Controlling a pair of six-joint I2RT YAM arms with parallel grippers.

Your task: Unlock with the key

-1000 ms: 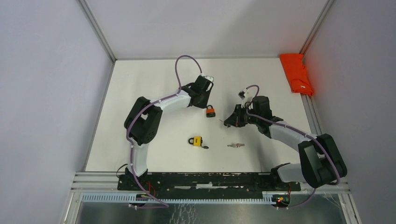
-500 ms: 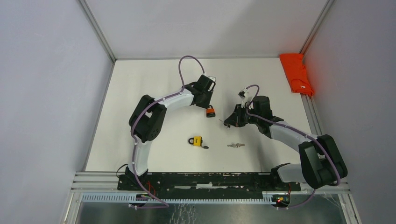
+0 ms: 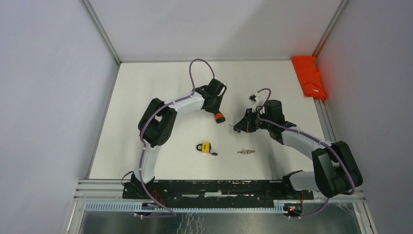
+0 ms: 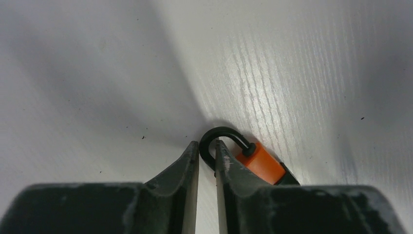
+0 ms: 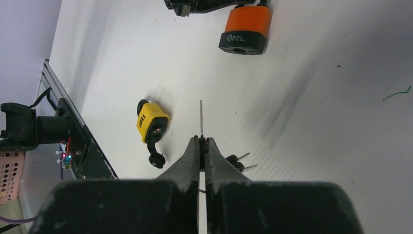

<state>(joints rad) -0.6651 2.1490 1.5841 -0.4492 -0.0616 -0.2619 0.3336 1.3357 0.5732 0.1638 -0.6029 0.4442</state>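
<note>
An orange cloth lay crumpled at the white table's far right edge, against the metal rail, beneath grey walls.

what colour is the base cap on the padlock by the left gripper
Black, under an orange body, on the orange padlock with white "OPEL" lettering; clearest in the right wrist view.

The scene is evenly and brightly lit from above. A glare streak is seen on the white table in the left wrist view, with broad soft shadows spread to either side. The left gripper is rendered dark and blurred at close range. In the right wrist view, the near fingers are soft, and straight lines are bowed toward the edges.
</note>
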